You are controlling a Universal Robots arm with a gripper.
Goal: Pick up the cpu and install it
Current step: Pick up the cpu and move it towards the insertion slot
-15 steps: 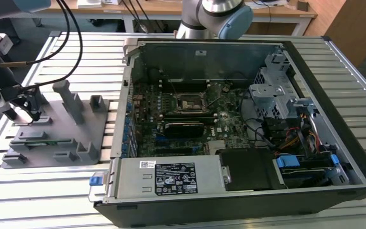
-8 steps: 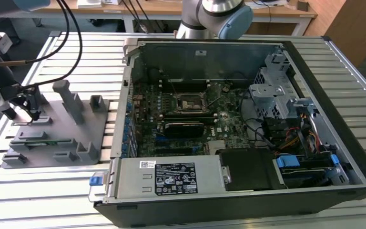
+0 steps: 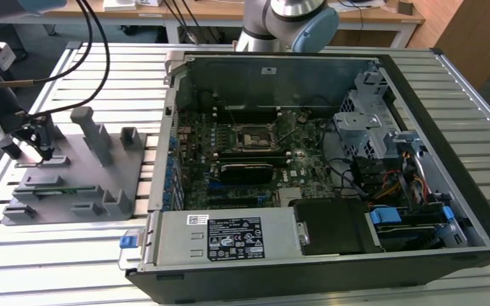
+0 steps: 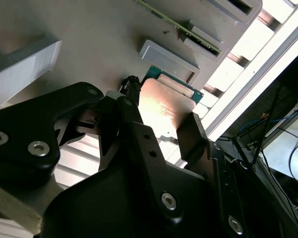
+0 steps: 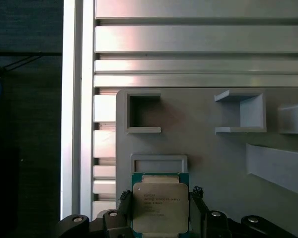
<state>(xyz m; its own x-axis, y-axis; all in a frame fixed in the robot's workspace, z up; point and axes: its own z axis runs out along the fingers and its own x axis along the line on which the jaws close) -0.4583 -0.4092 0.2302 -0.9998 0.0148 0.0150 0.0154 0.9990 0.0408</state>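
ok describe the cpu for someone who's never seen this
Beside the open computer case, on the exterior view's left, lies a grey fixture; the gripper hangs over its left edge. Between its jaws is the cpu: a small flat square with a silver top and green rim, unlike the long narrow memory stick.

Cpu (image 5: 160, 208) between jaws, at fixture (image 5: 213, 158) (near edge).
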